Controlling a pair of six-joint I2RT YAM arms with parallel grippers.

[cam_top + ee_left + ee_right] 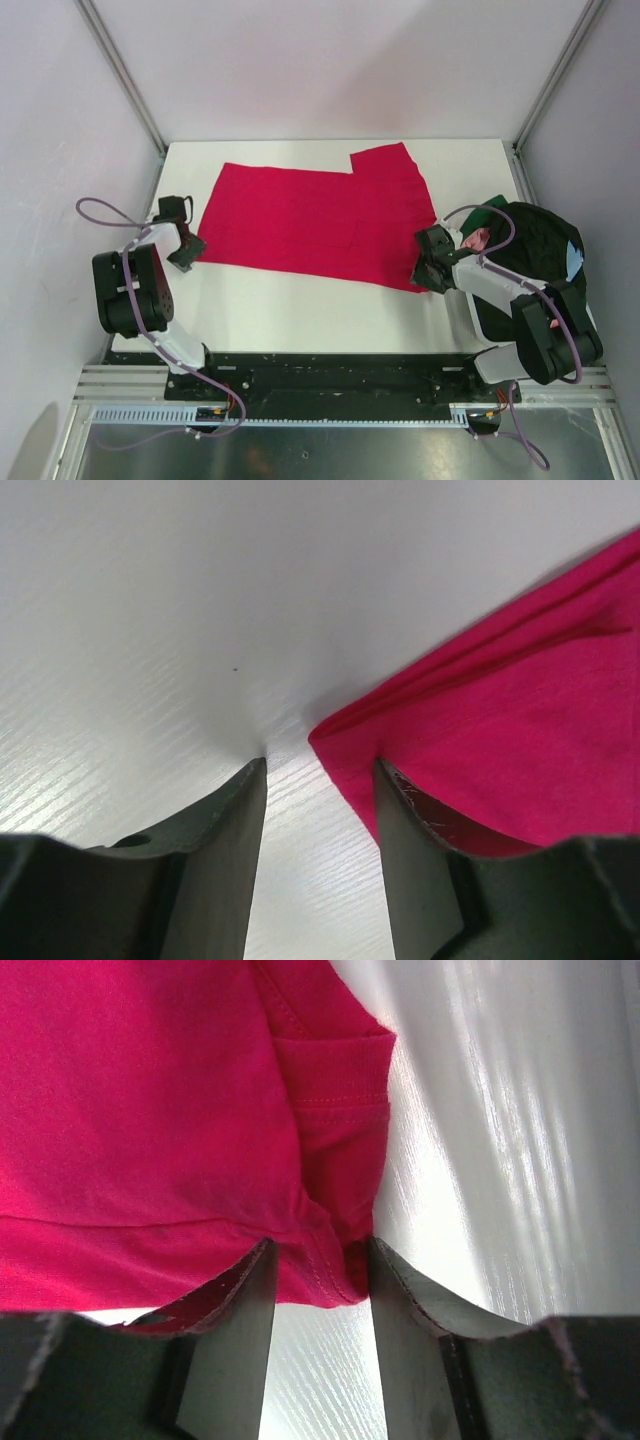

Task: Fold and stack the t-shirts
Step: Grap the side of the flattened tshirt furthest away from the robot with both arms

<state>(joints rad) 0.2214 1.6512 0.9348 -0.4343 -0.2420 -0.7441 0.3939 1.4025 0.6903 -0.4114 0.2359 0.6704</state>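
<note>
A bright red t-shirt [310,215] lies flat, folded lengthwise, across the middle of the white table [300,315]. My left gripper [188,254] is low at its near left corner. In the left wrist view the left gripper [320,763] is open. The red cloth [520,730] ends in a corner just ahead of the gap, and the right finger [410,840] rests over its edge. My right gripper [426,270] is at the near right corner. In the right wrist view the right gripper [320,1241] is open, with the hemmed corner of the shirt [150,1110] between its tips.
A heap of other t-shirts [535,250], dark green and black with bits of pink and light blue, lies at the table's right edge beside the right arm. Metal frame posts [120,70] and pale walls enclose the table.
</note>
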